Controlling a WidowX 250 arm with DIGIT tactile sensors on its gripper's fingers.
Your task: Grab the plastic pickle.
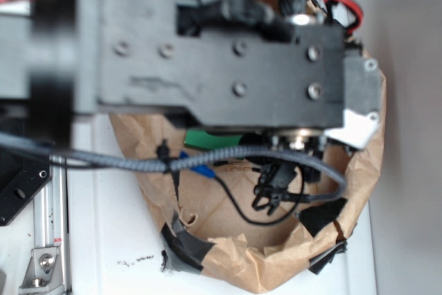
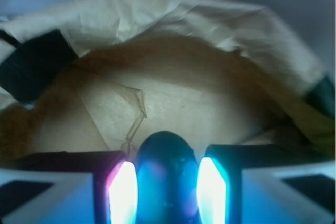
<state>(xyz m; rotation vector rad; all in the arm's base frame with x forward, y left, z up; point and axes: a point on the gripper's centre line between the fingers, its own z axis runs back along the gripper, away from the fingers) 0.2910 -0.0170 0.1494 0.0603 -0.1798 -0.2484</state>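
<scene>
Blurred black arm (image 1: 207, 46) fills most of our exterior view, hiding much of the one brown paper bag (image 1: 276, 260) beneath it on the white table (image 1: 103, 240). We see a green patch (image 1: 207, 139) under the arm, too cut off to identify. Our wrist view shows the tool (image 2: 167, 184) with two glowing fingers (image 2: 122, 191) clamped on the single dark pickle (image 2: 165, 166) inside the bag (image 2: 184, 19). Its long axis runs away from the camera, its rounded end pointing toward the bag's far wall; its near end is cut off.
</scene>
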